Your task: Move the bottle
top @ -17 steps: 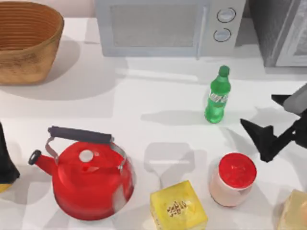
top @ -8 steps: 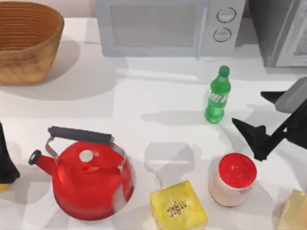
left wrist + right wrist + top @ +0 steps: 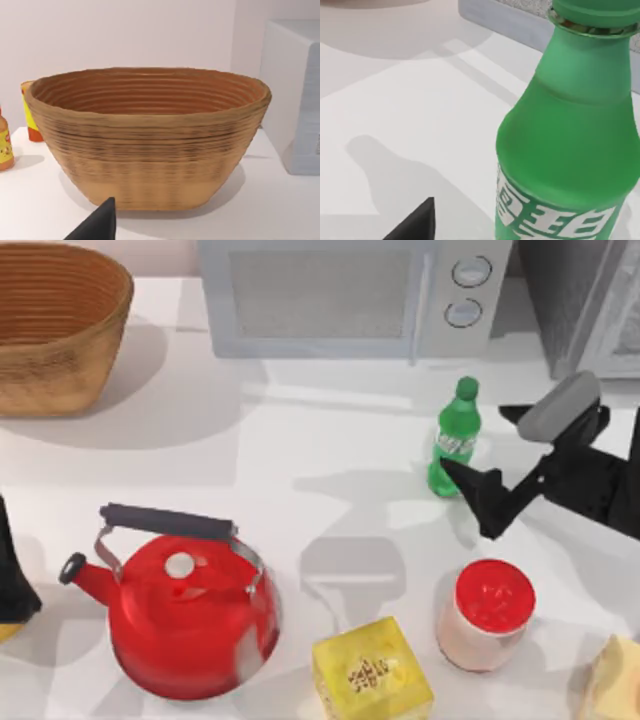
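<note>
Presently, the bottle (image 3: 454,439) is seen upright on the table (image 3: 300,450), right of centre in the top view, in front of the microwave (image 3: 350,295). Its base is partly hidden behind one dark fingertip of the right gripper (image 3: 488,453). In the right wrist view the bottle (image 3: 570,145) is cut off at the cap and below the label band, and a single dark fingertip (image 3: 415,222) is visible at the edge of the picture.

The right gripper's fingers are spread wide: one fingertip lies just beside the bottle's foot, the other farther back near the bottle's upper part. Whether either finger touches the bottle cannot be told; nothing is held.

The left arm (image 3: 12,580) is cut off at the left edge of the top view. In the left wrist view one dark fingertip (image 3: 97,225) is seen facing the woven basket (image 3: 147,140); the state of the left fingers cannot be told.

A red kettle (image 3: 185,605), a yellow box (image 3: 370,670) and a red-lidded jar (image 3: 487,615) are noted along the near side of the table.
</note>
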You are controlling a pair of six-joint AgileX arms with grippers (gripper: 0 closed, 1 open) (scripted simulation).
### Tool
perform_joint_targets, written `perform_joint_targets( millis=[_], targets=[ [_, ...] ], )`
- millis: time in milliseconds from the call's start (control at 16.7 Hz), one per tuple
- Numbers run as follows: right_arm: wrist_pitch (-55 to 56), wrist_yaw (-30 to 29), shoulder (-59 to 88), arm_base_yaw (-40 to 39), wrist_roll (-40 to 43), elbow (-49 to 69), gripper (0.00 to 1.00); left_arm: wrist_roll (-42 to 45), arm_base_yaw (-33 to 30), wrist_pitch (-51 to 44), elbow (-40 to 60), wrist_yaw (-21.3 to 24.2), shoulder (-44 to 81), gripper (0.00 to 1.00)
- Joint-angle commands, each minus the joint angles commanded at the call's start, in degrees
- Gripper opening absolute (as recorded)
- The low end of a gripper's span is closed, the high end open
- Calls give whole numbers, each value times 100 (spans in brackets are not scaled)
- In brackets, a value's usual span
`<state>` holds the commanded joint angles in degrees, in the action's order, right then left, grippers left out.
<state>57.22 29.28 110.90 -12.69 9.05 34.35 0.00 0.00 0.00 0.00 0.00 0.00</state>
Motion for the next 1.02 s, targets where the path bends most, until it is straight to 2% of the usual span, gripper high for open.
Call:
perform_joint_targets(
  millis=[300,720,1020],
  targets=[
    [101,-399,771,-408,-118,721,100,0,0,0,0,0,0,100],
    [126,-458,883,-466,-149,821,100,0,0,0,0,0,0,100],
    [126,-458,883,-466,-149,821,62,0,0,0,0,0,0,100]
  ],
)
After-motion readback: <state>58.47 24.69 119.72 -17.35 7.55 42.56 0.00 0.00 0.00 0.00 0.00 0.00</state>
